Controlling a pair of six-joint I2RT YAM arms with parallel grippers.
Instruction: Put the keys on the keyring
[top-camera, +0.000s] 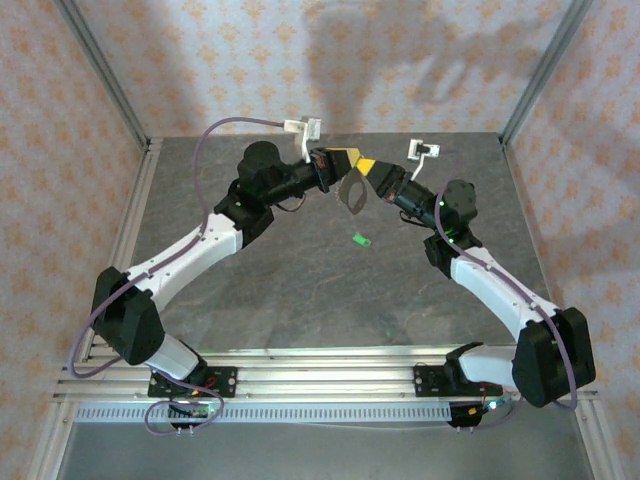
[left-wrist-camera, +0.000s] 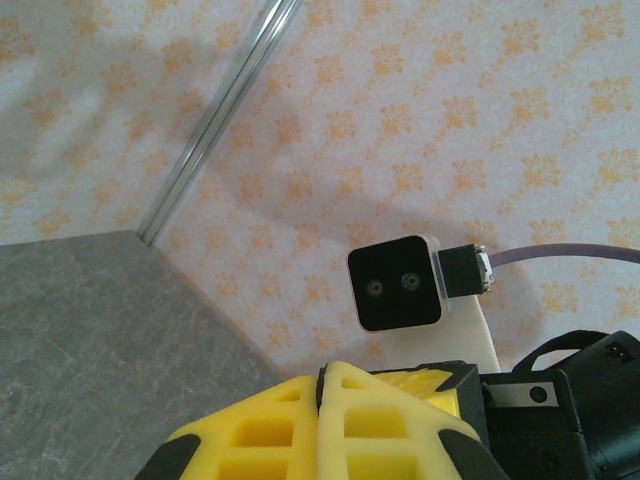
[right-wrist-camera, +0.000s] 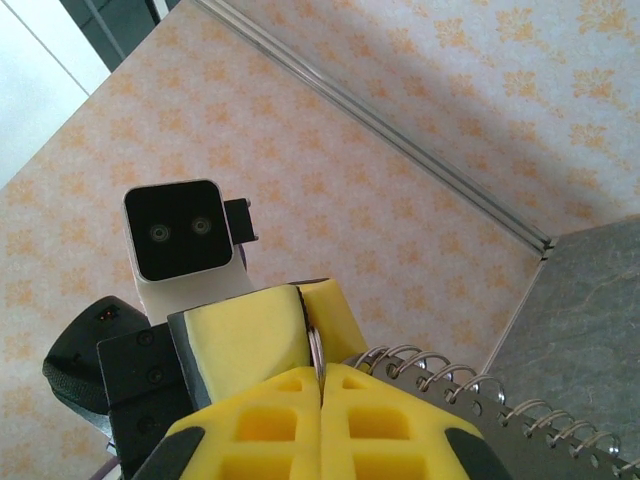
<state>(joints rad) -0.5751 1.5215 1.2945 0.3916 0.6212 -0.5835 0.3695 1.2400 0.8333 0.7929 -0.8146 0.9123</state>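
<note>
My left gripper (top-camera: 351, 158) and right gripper (top-camera: 368, 167) meet tip to tip, raised over the back of the table. In the right wrist view a thin metal keyring (right-wrist-camera: 317, 346) stands edge-on, running from the seam of my shut right gripper (right-wrist-camera: 321, 373) up into the seam of the left gripper's yellow fingers (right-wrist-camera: 250, 335). The left gripper (left-wrist-camera: 327, 368) has its fingers pressed together. A flat grey piece (right-wrist-camera: 530, 432) with wire coils along its edge hangs beside the fingers and dangles below them (top-camera: 352, 195). I cannot pick out the keys.
A small green piece (top-camera: 361, 239) lies on the grey table (top-camera: 300, 290) just in front of the grippers. Patterned walls and metal frame posts (top-camera: 120, 85) close in the back and sides. Rails (top-camera: 320, 372) run along the near edge.
</note>
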